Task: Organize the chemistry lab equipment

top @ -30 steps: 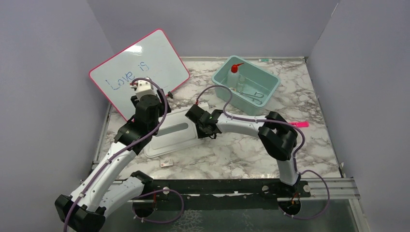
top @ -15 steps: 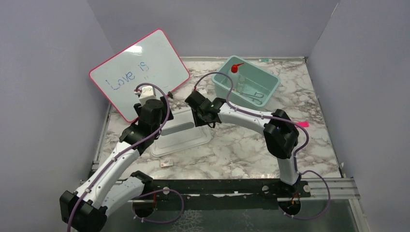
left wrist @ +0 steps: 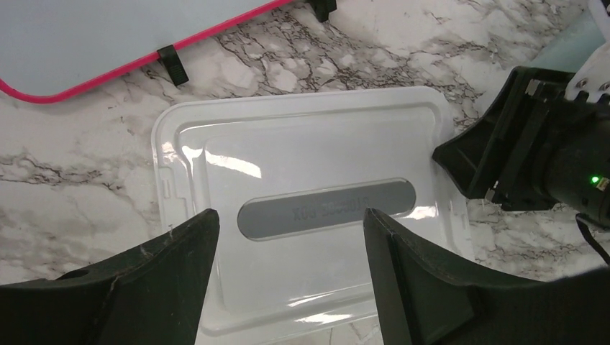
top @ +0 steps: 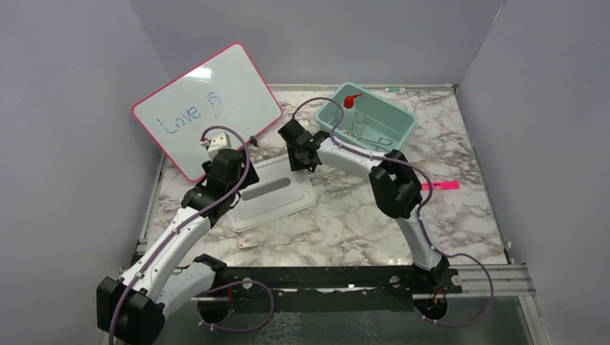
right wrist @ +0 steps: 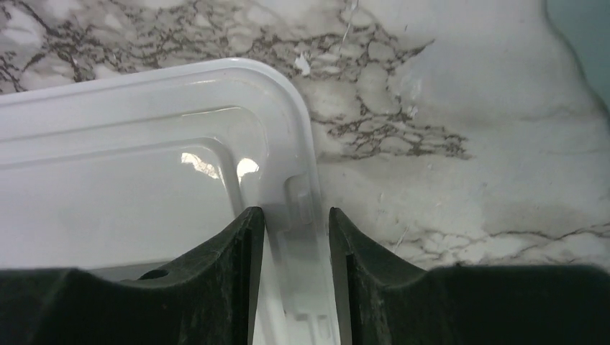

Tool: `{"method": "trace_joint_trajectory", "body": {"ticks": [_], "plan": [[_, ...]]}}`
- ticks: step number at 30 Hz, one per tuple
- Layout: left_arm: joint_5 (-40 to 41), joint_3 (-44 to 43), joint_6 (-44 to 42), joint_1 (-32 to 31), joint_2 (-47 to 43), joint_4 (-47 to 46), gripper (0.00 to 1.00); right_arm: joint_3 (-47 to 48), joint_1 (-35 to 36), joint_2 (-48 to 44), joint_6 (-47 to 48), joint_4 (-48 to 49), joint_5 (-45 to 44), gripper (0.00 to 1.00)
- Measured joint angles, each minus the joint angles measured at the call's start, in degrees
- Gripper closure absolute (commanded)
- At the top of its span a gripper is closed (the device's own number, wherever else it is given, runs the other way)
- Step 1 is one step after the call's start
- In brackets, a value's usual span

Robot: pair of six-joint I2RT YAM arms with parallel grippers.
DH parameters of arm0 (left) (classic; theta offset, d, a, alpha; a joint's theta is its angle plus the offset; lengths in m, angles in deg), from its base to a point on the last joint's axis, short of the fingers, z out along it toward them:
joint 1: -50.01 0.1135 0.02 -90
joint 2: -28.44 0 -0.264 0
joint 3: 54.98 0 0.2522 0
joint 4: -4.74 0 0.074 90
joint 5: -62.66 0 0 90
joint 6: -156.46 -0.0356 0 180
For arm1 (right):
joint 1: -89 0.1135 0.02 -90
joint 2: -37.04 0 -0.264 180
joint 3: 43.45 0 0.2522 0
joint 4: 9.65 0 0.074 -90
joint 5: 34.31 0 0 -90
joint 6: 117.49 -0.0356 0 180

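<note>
Right gripper (right wrist: 295,215) is at the far corner of the lid (right wrist: 144,187), jaws part-way apart with the rim between them. Pinching or only straddling? Can't tell. Left gripper (left wrist: 288,215) hangs wide open over the lid, empty. Bottle (top: 350,108) and forceps (top: 383,141) are in the bin (top: 407,131); the pink stick (top: 440,185) lies out on the table (top: 345,223). The danger as I see it: a corner-only hold on slick, bendy plastic could slip, and the two grippers are near enough to clash.

2 arms, white links w/ black joint housings: left arm (top: 173,241), right arm (top: 345,159). Purple cable (top: 311,103) loops along each. Left claw (left wrist: 288,223) & right claw (right wrist: 293,223): matte black, scuffed fingers. Green LED (left wrist: 594,180) on right wrist.
</note>
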Motion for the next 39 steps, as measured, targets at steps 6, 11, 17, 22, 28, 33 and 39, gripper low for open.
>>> {"method": "trace_joint_trajectory", "body": {"ticks": [6,11,17,22,28,33,39], "plan": [[-1.4,0.0,0.5,0.2,2.3,-0.3,0.23,1.9,-2.2,1.8,5.1,2.5,1.8,0.52],[-2.4,0.0,0.0,1.1,6.3,-1.7,0.23,5.0,-3.9,3.6,7.3,2.0,3.5,0.52],[-4.0,0.0,-0.2,2.4,10.4,-3.0,0.23,-2.4,-4.5,-2.2,6.6,1.7,5.8,0.52],[-5.2,0.0,-0.3,2.7,11.4,-5.5,0.24,-11.3,-3.9,-12.0,0.7,-0.8,5.8,0.53],[-7.9,0.0,-1.3,2.9,11.5,-8.8,0.25,-17.3,-2.6,-16.6,-5.0,-2.4,5.7,0.57],[-10.6,0.1,-2.6,2.9,11.4,-11.0,0.26,-17.3,-1.8,-14.4,-5.7,-3.8,5.6,0.59],[-12.3,1.5,-3.6,2.9,10.4,-12.5,0.26,-17.2,-1.6,-12.2,-6.6,-5.4,5.4,0.61]]}}
